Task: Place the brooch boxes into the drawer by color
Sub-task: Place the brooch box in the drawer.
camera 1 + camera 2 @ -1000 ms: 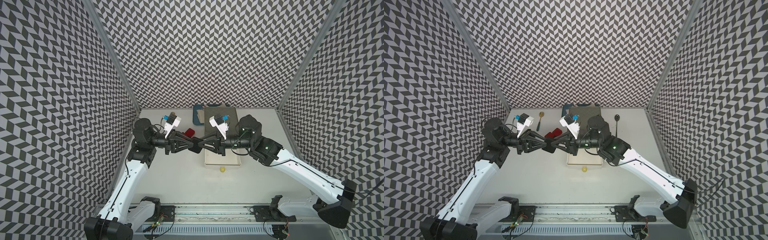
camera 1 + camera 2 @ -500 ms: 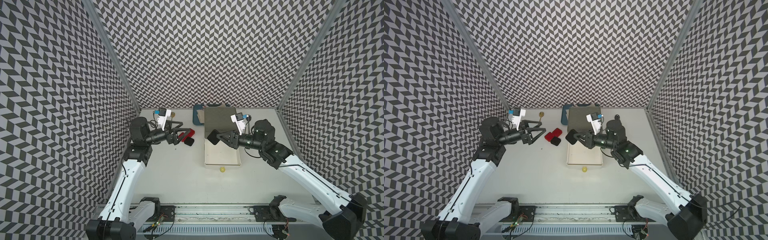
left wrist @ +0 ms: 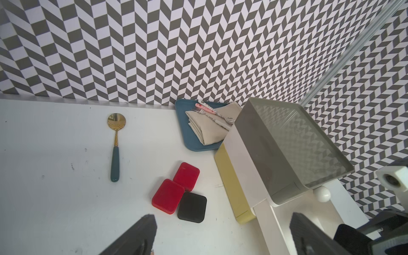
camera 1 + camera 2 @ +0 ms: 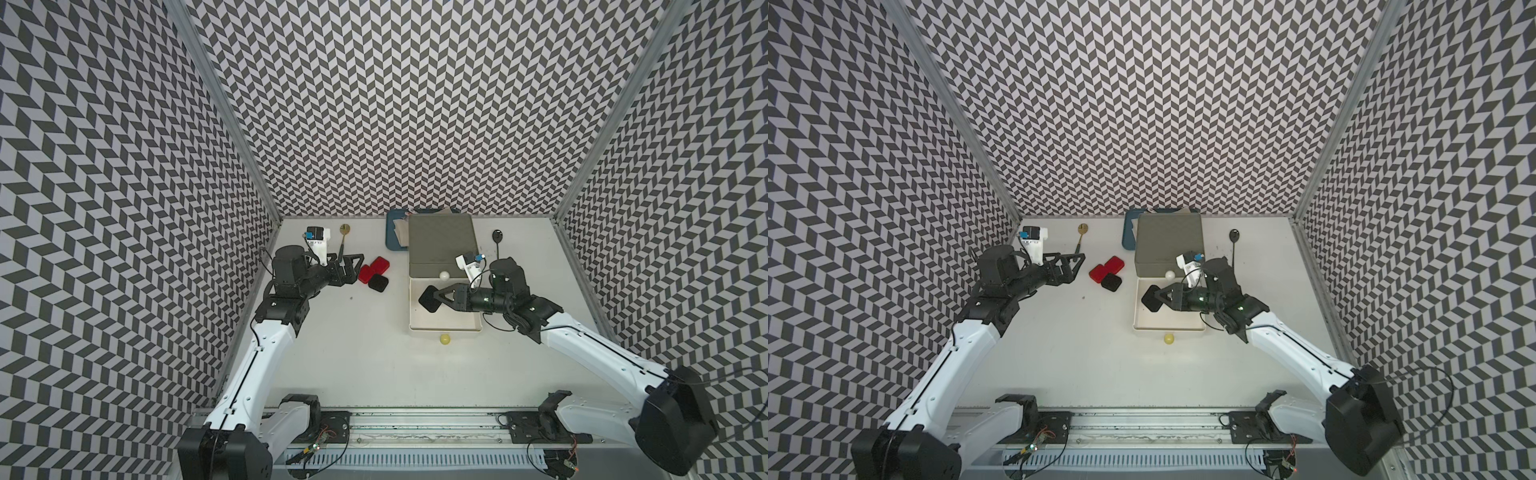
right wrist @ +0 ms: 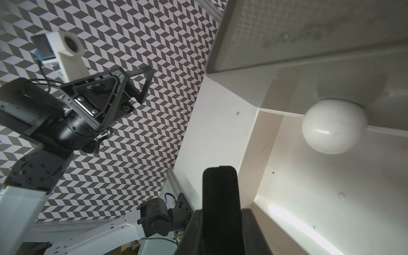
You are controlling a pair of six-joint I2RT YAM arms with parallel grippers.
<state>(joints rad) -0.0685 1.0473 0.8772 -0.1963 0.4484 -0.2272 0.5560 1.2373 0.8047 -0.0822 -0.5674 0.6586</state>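
- Right wrist view: the right gripper point(image 5: 220, 223) pinches a black brooch box point(image 5: 220, 194) between its fingers. The box shows edge-on, so the pads appear to press on its two broad faces.
- Below and ahead of those fingers the drawer point(image 4: 440, 241) has its white tier point(image 4: 444, 331) pulled out. The white knob point(image 5: 334, 125) sits just off to one side of the held box.
- In both top views the left gripper point(image 4: 354, 268) hangs with its fingers spread wide and nothing between them.
- Just beyond the left fingertips two red boxes point(image 3: 186, 176) point(image 3: 168, 196) and a second black box point(image 3: 192, 207) lie flat on the table point(image 3: 55, 198). They touch one another in a tight cluster.
- Handling, as a judgement: the boxes look like small, stiff shells, light enough for a modest squeeze. The held one looks matte rather than glossy, so it should not slide easily.
- It is thin, though, and could pivot between the pads if it bumps the tier's wall, so it is best lowered clear of the rim before release.
- For the loose ones, the hold would be across two opposite edges from above, starting on a side where no neighbour blocks a finger. The black one's outer edges look the freest.
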